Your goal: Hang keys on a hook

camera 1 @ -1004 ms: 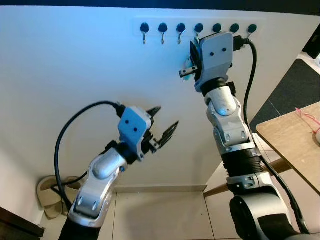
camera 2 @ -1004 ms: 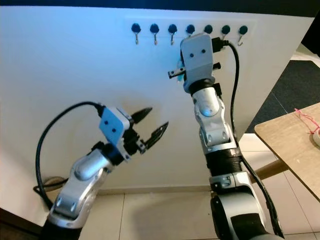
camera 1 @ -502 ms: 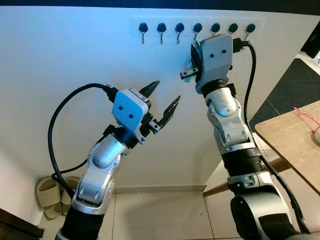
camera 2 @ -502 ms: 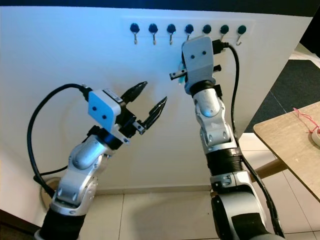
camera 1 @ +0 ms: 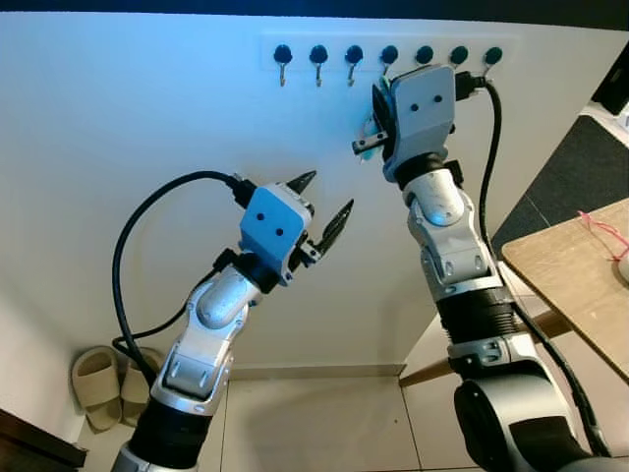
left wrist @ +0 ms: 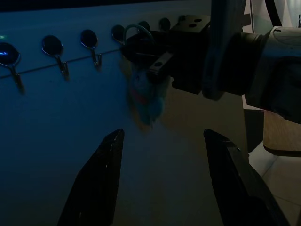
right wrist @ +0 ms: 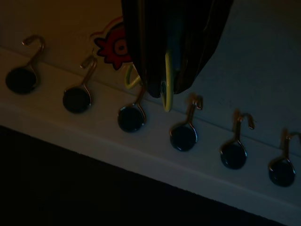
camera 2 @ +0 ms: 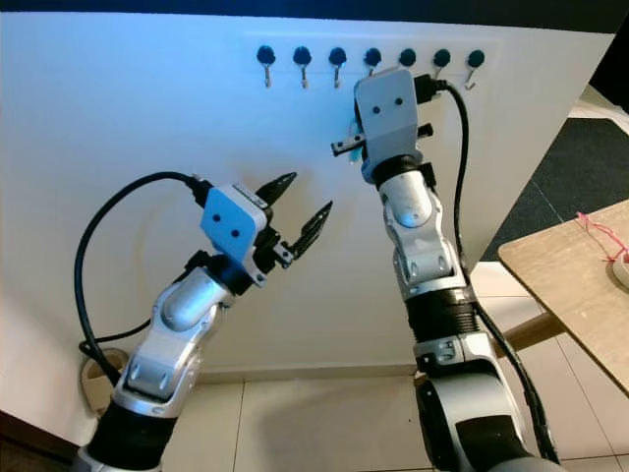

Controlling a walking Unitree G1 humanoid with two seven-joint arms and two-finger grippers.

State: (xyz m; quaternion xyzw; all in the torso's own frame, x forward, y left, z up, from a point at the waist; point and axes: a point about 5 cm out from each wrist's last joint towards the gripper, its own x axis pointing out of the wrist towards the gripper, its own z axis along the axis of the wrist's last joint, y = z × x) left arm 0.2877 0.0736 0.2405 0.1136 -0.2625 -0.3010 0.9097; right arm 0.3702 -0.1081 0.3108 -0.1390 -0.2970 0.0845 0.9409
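Eye views: right hand (camera 1: 378,118) raised at twelve o'clock under the hook rail (camera 1: 388,54); left wrist view: left hand (left wrist: 162,179) spread, empty, keys (left wrist: 143,92) dangling from the right hand; right wrist view: fingers clamp the key ring (right wrist: 167,89) just beside a hook (right wrist: 136,106), judged unseated, needing a lift-over.

right end effector (camera 1: 378,108) at hooks (camera 1: 389,59)

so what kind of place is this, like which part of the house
Probably a home entryway. A row of key hooks is fixed high on a white wall, a pair of slippers sits on the tiled floor below, and a wooden table stands to the right.
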